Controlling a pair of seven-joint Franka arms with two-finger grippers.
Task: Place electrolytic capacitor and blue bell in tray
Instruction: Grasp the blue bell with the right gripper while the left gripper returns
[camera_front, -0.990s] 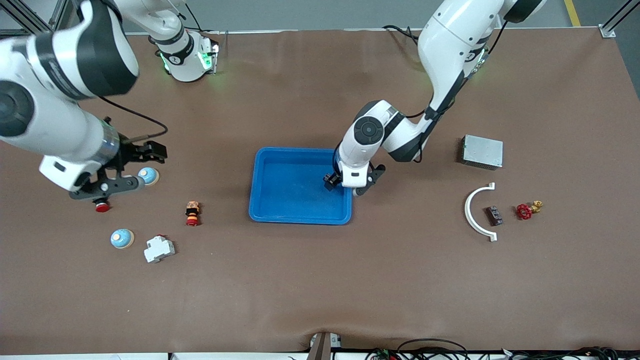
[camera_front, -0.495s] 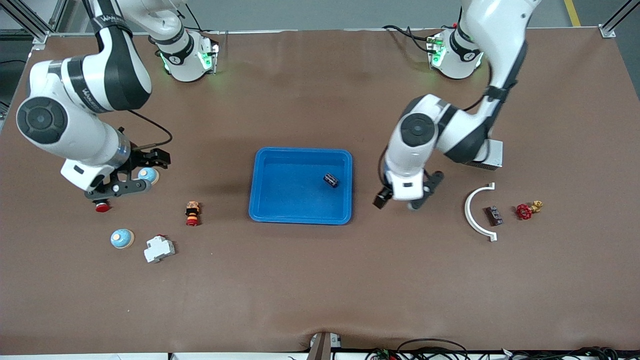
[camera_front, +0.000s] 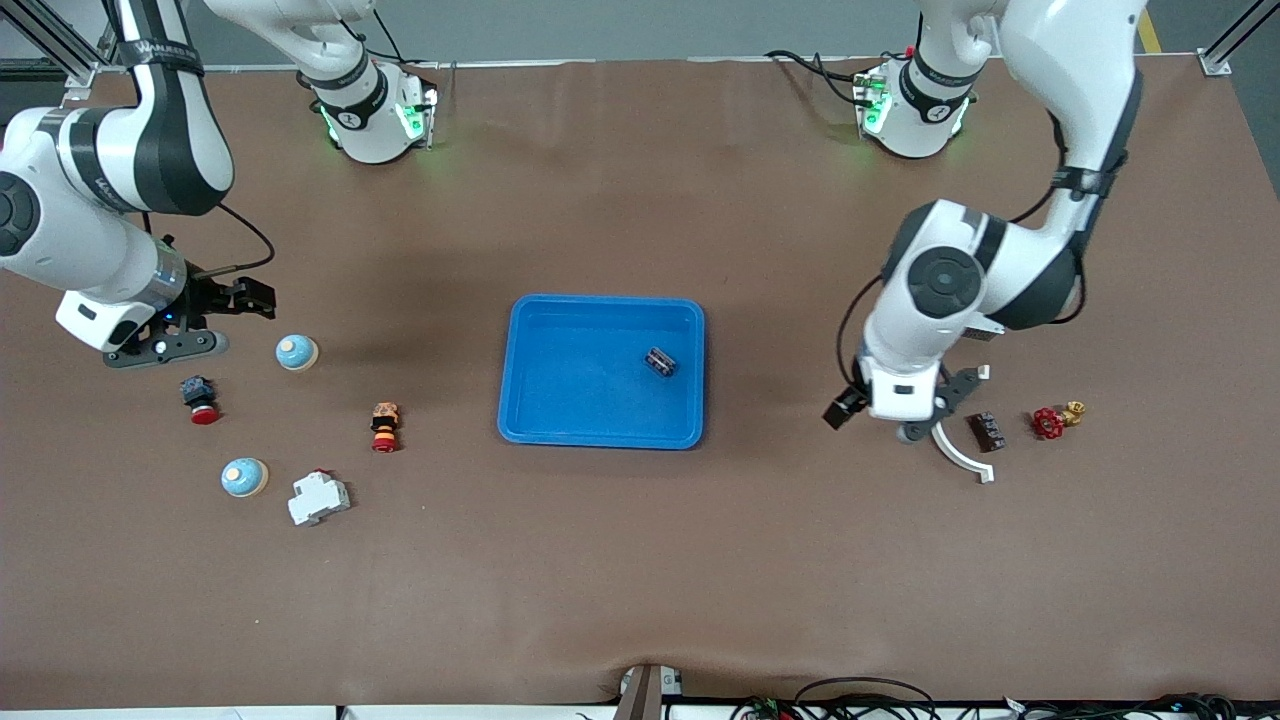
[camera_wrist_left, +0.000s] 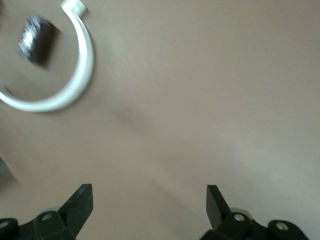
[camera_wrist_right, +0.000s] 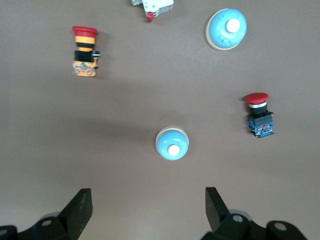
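The electrolytic capacitor (camera_front: 660, 361) lies in the tray (camera_front: 520, 372) (mid-tabletop), while left gripper (camera_front: 888, 418) and right gripper (camera_front: 212, 319) hover released, jaws empty.

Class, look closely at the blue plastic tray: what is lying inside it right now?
Inside the shallow bright-blue rectangular plastic tray lies one small dark cylindrical capacitor, near the rim toward the left arm's end. Nothing covers the tray; no bell is in it.
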